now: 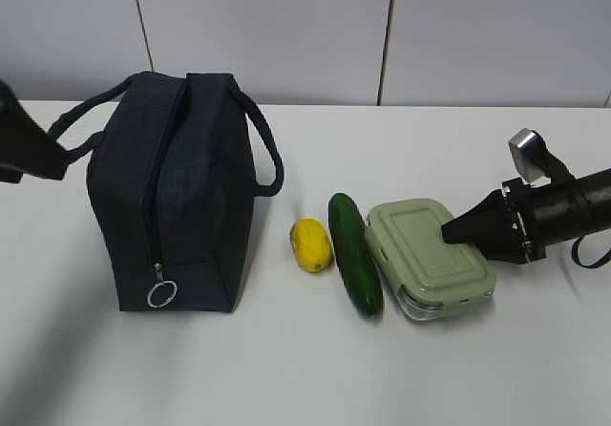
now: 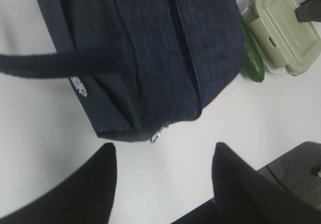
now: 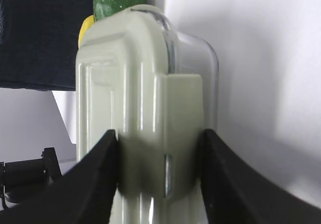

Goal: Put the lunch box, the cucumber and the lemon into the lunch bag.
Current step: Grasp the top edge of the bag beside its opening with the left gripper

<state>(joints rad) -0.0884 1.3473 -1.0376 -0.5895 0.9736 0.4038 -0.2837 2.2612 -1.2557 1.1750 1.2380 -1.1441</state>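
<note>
Ring pull (image 1: 160, 293): seen low on the near end of the lunch bag (image 1: 177, 192); the zipper is judged already open, so things can be loaded.
Lunch box (image 1: 430, 256): rigid, smooth-lidded, judged light and slippery; clamped across its narrow end by the right gripper (image 3: 159, 156), fingers (image 3: 98, 166) against both sides.
Cucumber (image 1: 354, 251): firm, touching the box's left side on the counter (image 1: 286, 369).
Lemon (image 1: 311, 244): just left of it.
Left gripper (image 2: 163, 171): jaws spread, nothing held, above the bag's near end.
Room: open counter ahead; bag fabric soft, handles (image 1: 265, 149) liable to snag.
</note>
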